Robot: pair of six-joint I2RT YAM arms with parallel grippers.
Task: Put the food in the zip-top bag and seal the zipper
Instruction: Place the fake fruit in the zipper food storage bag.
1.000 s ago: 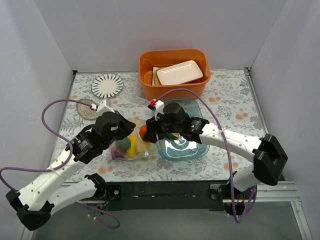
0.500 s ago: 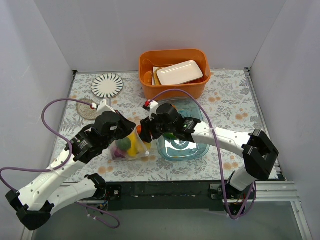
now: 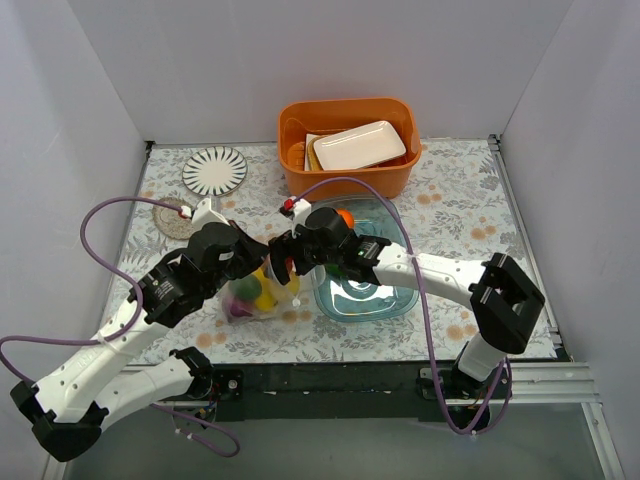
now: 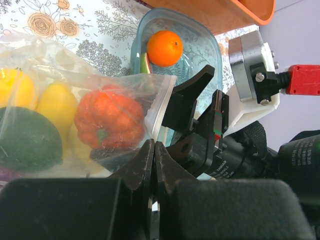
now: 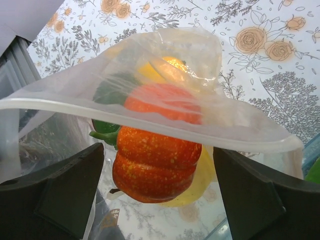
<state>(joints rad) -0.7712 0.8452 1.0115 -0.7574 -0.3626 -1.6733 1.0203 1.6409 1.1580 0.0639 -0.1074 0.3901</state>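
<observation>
Left gripper (image 4: 154,155) fingers pressed together, apparently pinching the lip of the zip-top bag (image 4: 125,85) and holding its mouth up. Bag lies between the arms, just left of the clear tray (image 4: 210,50). Lemon (image 4: 55,102), dark green fruit (image 4: 27,137) and ribbed orange-red vegetable (image 4: 107,122) are inside. Film judged light, limp, slick; best hold is the stiffer zipper (image 5: 50,106) strip, near its ends. Right gripper (image 5: 160,175) spread wide at the mouth, gripping nothing. Orange (image 4: 164,48) sits in the tray; hard, round, likely to roll.
</observation>
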